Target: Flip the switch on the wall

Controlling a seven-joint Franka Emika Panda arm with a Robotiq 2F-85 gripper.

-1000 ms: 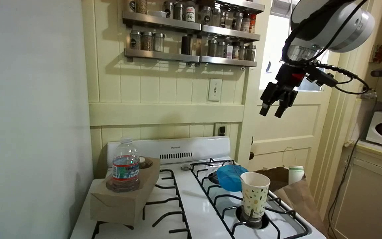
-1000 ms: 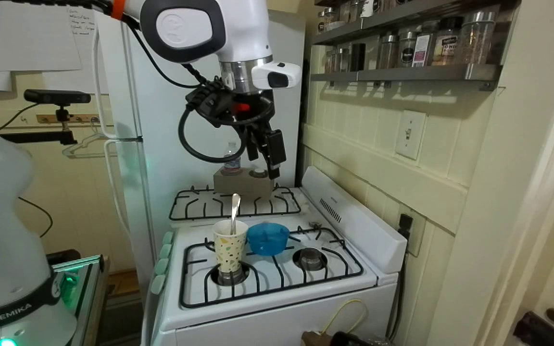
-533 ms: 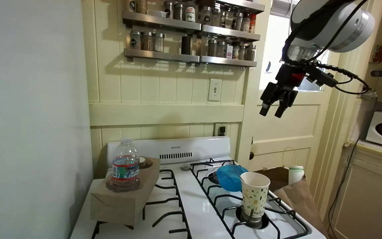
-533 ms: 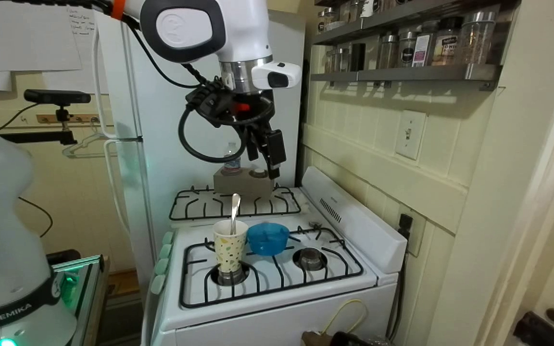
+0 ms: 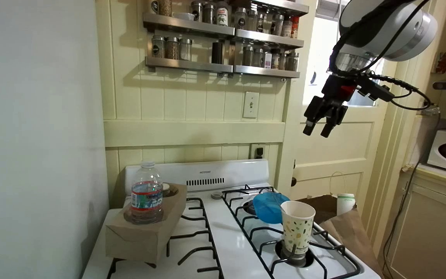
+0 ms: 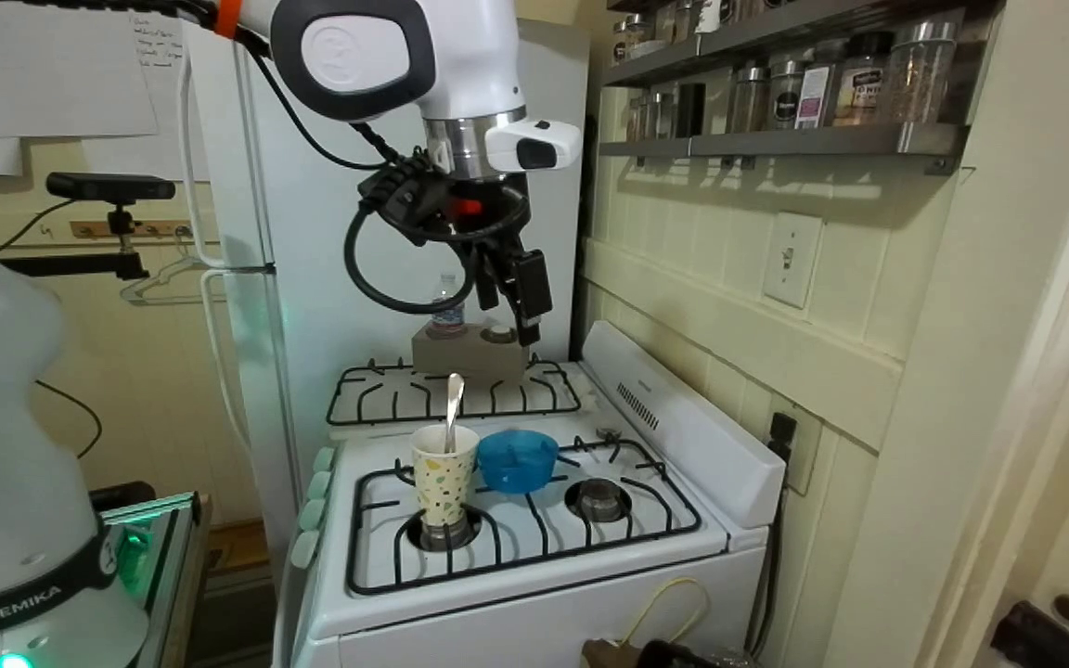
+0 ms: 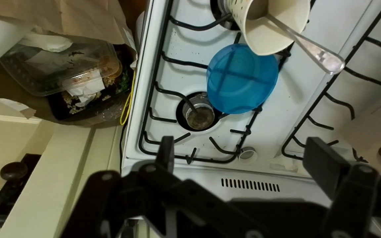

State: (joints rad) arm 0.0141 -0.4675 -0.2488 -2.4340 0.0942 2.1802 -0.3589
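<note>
The switch (image 5: pixel 251 105) is a small white plate with a tiny toggle at its centre, on the pale cream panelled wall (image 5: pixel 199 100). In an exterior view the switch (image 6: pixel 792 260) sits on the wall (image 6: pixel 683 227) below the spice shelves. My black gripper (image 5: pixel 316 131) hangs fingers down in the air, apart from the wall and the switch. In an exterior view the gripper (image 6: pixel 508 317) is above the stove. In the wrist view the gripper (image 7: pixel 242 152) is open, with its fingers wide apart and nothing between them. The switch does not show in the wrist view.
The white stove (image 6: pixel 534 594) stands below, with a patterned cup (image 6: pixel 442 492) holding a spoon and a blue bowl (image 6: pixel 518 461). A bottle (image 5: pixel 146 197) stands on a cardboard box (image 5: pixel 138 240). Metal shelves (image 5: pixel 188 65) of spice jars jut out above the switch.
</note>
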